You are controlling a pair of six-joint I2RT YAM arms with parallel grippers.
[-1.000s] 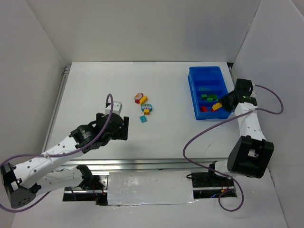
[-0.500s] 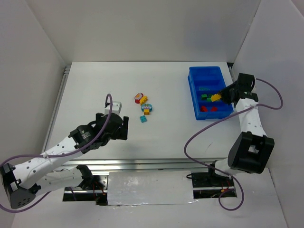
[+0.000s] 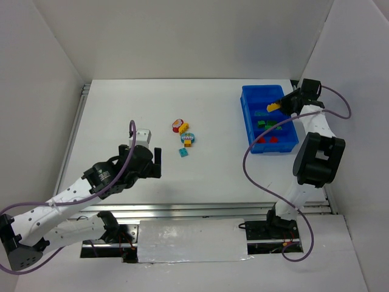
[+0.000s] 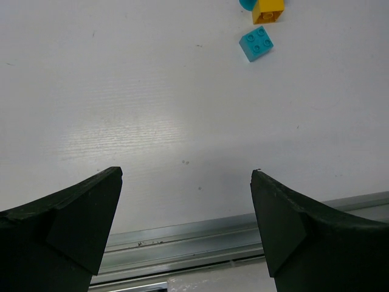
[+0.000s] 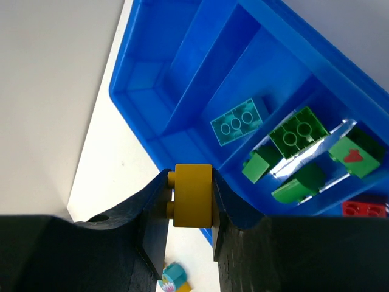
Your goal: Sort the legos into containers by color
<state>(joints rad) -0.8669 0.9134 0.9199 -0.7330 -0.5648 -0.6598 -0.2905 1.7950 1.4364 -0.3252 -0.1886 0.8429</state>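
- Legos point(image 3: 185, 137): a loose cluster of red, yellow and teal pieces lies on the table point(image 3: 121, 109), well apart from the blue bin point(image 3: 245, 118), on its left side in the top view.
- Bin contents, counting from its near end: red bricks point(image 3: 267, 139), then green bricks point(image 5: 296, 131), then one teal brick point(image 5: 239, 121). The far end compartment holds nothing.
- The right gripper point(image 5: 191, 204) has its fingers clamped on a yellow brick point(image 5: 192, 194), held in the air above the bin's far half. Which compartment lies straight below it I cannot tell.
- The left gripper point(image 4: 185, 182) has its fingers wide apart with nothing between them. It hangs over bare table on the cluster's side of the bin, with a loose teal piece point(image 4: 256, 44) ahead of it.
- Step in hand, as I judge it: delivering the yellow brick. The bare far compartment looks like the one meant for yellow.
- The next move calls for centring the brick over that compartment, clear of the divider it shares with the teal one, then lowering and parting the fingers.
- Risk: released early, the brick could land with the teal or bounce off the rim.
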